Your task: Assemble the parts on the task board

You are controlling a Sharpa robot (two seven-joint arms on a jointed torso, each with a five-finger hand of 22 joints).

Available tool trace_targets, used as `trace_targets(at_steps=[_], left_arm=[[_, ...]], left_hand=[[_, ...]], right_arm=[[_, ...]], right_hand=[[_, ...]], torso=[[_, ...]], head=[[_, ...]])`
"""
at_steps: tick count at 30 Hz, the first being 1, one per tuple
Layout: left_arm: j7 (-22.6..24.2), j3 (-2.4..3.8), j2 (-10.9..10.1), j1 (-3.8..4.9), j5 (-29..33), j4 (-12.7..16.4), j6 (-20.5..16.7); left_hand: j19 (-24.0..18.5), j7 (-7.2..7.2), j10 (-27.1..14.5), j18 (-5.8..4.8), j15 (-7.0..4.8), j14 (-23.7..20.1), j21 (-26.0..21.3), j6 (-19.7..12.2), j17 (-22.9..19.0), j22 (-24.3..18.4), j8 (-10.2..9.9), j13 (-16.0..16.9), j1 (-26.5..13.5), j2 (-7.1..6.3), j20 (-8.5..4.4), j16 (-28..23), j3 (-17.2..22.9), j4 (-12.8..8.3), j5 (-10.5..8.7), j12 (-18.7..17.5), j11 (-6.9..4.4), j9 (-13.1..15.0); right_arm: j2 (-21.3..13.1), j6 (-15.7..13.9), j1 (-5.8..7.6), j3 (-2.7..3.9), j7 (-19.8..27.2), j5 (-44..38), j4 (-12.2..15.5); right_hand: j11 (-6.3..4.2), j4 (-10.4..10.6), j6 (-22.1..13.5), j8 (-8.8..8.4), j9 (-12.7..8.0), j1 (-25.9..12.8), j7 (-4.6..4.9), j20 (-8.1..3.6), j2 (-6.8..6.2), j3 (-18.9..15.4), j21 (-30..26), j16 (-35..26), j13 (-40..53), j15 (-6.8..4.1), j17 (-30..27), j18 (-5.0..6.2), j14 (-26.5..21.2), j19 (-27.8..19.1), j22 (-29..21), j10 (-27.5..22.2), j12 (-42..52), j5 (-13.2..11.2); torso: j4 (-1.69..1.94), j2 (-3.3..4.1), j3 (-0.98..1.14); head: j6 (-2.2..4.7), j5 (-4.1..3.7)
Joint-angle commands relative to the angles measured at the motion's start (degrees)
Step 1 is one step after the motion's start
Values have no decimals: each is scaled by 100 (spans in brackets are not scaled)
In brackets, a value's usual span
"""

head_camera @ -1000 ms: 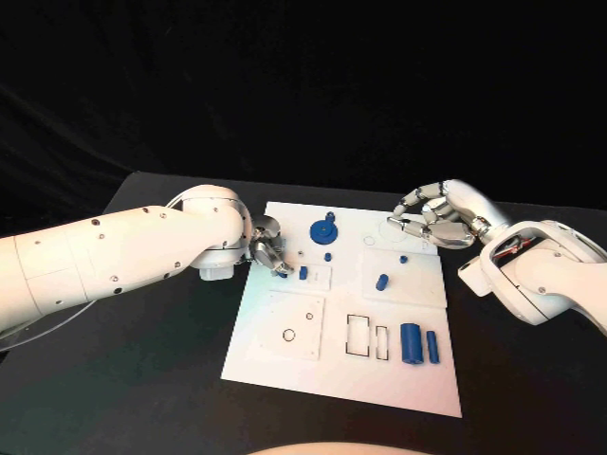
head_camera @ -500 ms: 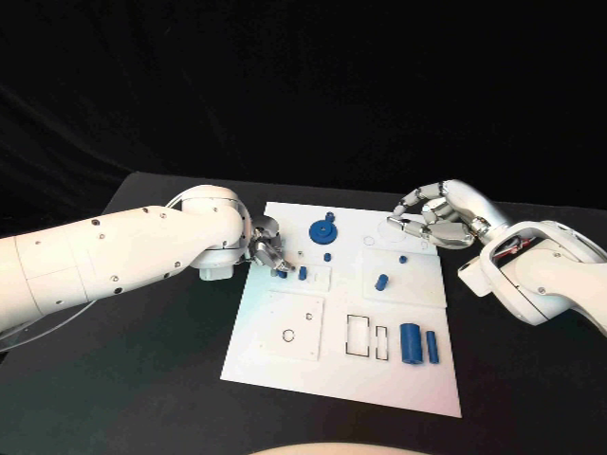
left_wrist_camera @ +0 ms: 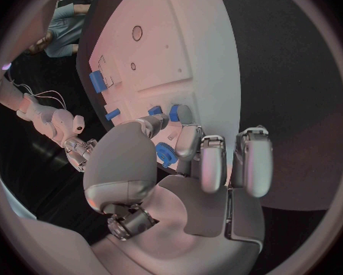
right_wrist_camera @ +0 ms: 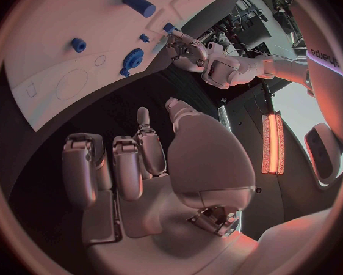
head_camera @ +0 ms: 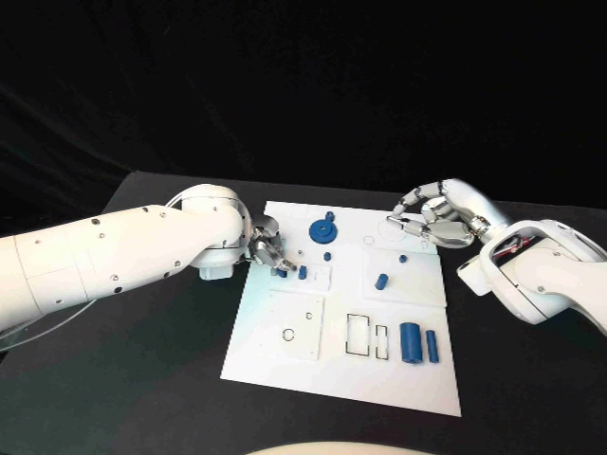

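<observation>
1. Task board (head_camera: pixel 290 355), a white plate, lies in the middle of the black worktop (head_camera: pixel 139 379), with the two white arms reaching in from either side.
2. At the board's left edge the left hand (head_camera: pixel 266 249) has its fingertips down among small blue parts; in its wrist view the thumb and a finger close round a small blue piece (left_wrist_camera: pixel 166 154), though how firm the grip is I cannot tell.
3. Just beside those fingers stand two short blue pegs (head_camera: pixel 303 272) in the board.
4. Toward the far edge sits a round blue gear-like part (head_camera: pixel 325 228), with a tiny blue peg (head_camera: pixel 328 256) just nearer.
5. Nearer the front, black outlines mark two circles on a square white plate and a pair of narrow rectangular slots (head_camera: pixel 368 339).
6. Right of the slots lie two long blue cylinders (head_camera: pixel 411 342) side by side, the thicker one on the left.
7. Mid-board, a slanted blue peg (head_camera: pixel 381 281) stands alone, and a smaller blue part (head_camera: pixel 403 258) sits beyond it.
8. Over the board's far right corner hovers the right hand (head_camera: pixel 433 216), fingers curled inward, holding nothing.
</observation>
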Motion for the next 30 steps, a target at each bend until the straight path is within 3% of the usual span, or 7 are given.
trace_targets(at_steps=[1, 30], left_arm=[[-11, -15, 18, -22, 70, 19, 50], [-8, -12, 2, -22, 52, 29, -81]], left_hand=[[43, -2, 34, -56, -19, 616, 22, 22, 1510, 727, 3, 4, -38, -3, 3, 20, -40, -1, -17, 18, 10, -9], [39, -13, 11, -55, -26, 616, 18, 16, 1510, 722, 3, -50, 30, 60, 0, 20, -55, -23, 3, -26, 1, -11]], right_arm=[[5, 10, -5, 0, 44, -11, 1], [9, 18, -17, 0, 42, -11, -11]], right_hand=[[-19, 7, -35, 19, 7, -62, 5, -44, 14, -32, -30, -34, 321, -34, 1025, 36, 473, 210, 1129, -23, -38, 30], [-19, 6, -36, 22, 12, -83, 4, -44, 21, -36, -26, -31, 325, -34, 1032, 35, 475, 214, 1132, -20, -35, 31]], torso=[[-2, 0, 0], [-4, 3, -9]], head=[[3, 2], [14, -1]])
